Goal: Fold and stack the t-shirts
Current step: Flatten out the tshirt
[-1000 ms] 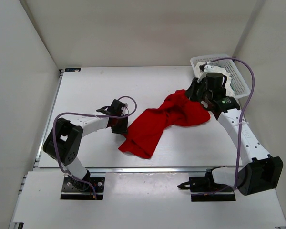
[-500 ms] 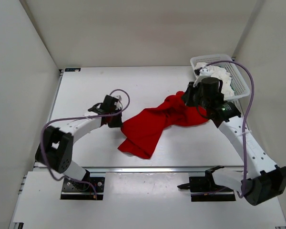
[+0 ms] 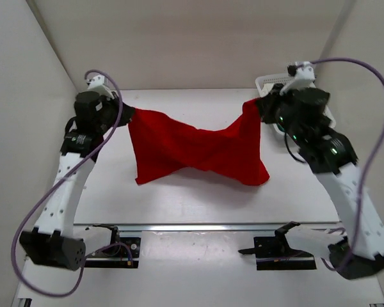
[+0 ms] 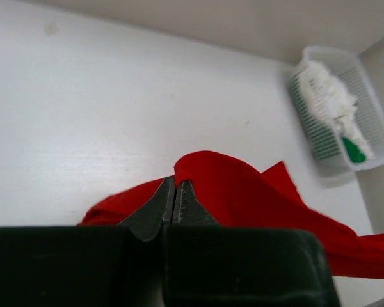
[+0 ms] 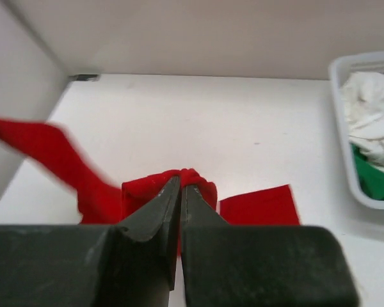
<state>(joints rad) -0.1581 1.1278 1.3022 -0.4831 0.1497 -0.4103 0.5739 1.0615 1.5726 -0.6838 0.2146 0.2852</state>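
The red t-shirt point(image 3: 195, 150) hangs stretched in the air between both raised arms, sagging in the middle, its lower edge near the table. My left gripper point(image 3: 125, 115) is shut on its left corner; in the left wrist view the left gripper point(image 4: 175, 185) pinches red cloth point(image 4: 243, 192). At the other end my right gripper point(image 3: 257, 105) is shut on the right corner, and the right wrist view has the right gripper point(image 5: 181, 182) clamped on a bunched red fold point(image 5: 147, 192). A white t-shirt point(image 5: 371, 118) and a green t-shirt point(image 5: 374, 179) lie in the basket.
The white mesh basket point(image 3: 320, 102) stands at the table's back right corner, partly hidden behind the right arm; the same basket point(image 4: 320, 137) shows in the left wrist view. Grey walls close in on the left, back and right. The arm bases point(image 3: 112, 249) sit at the near edge.
The left gripper closed on the shirt's left corner. Both arms then rose and spread apart, lifting the red shirt off the table and stretching it out.
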